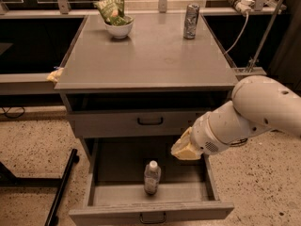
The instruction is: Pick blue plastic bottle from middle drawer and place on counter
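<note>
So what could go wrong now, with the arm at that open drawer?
The bottle stands upright and alone in the drawer. A sideways nudge from the gripper, which hangs just to its right, could topple it and send it rolling. The arm is also close to the drawer's right wall and to the closed drawer front above, so it might bump either on the way in or out.
</note>
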Controlling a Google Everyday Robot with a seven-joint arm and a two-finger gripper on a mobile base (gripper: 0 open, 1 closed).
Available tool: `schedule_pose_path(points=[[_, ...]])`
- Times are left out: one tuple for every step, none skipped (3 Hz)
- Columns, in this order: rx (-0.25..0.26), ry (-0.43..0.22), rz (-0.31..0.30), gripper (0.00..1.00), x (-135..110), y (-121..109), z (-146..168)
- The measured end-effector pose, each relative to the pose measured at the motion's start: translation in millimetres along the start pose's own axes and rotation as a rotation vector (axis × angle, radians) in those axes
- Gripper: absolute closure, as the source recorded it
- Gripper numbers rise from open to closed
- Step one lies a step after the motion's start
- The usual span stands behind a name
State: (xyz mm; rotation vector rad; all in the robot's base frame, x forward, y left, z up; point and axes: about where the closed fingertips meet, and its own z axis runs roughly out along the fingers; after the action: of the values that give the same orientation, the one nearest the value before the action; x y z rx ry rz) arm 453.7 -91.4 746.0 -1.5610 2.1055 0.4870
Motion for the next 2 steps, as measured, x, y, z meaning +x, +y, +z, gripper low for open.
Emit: schedule_pose_path(points=[[0.001, -0.034, -0.024, 1.00, 31.8, -7.7, 41.1], [0.057, -0.114, -0.048, 1.00, 51.9, -36.0, 76.0]])
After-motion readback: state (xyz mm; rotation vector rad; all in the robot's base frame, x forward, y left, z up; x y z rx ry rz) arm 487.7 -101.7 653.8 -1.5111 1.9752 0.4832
